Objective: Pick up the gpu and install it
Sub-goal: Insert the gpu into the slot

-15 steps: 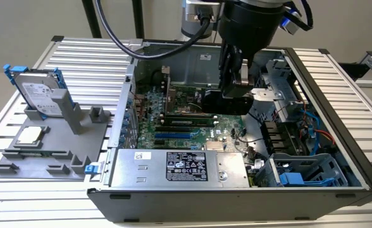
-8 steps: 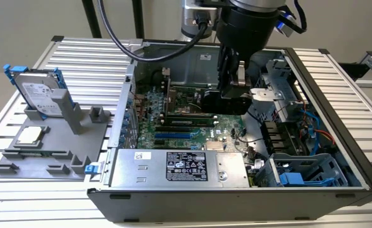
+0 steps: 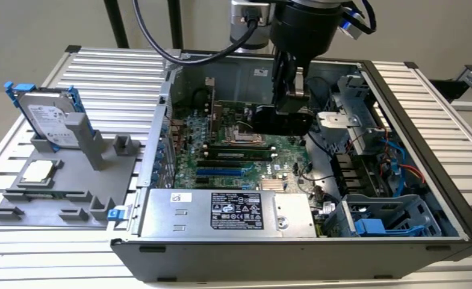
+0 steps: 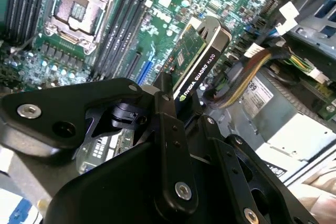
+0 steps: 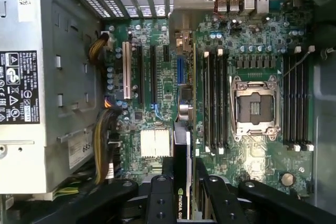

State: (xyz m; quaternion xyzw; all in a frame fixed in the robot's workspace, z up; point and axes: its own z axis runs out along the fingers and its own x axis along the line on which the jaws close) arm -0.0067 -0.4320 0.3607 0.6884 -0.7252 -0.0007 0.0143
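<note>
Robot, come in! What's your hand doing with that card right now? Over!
Hand shut on the card. Card held on edge above the green board, inside the computer case. Nothing blocking.

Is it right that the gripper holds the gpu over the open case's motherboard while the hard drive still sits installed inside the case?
Not quite. The gripper does hold the gpu over the motherboard, jaws shut on the card's edge, but the hard drive is not inside the case. The exterior view shows it upright in the grey holder on the table, at that view's left.
</note>
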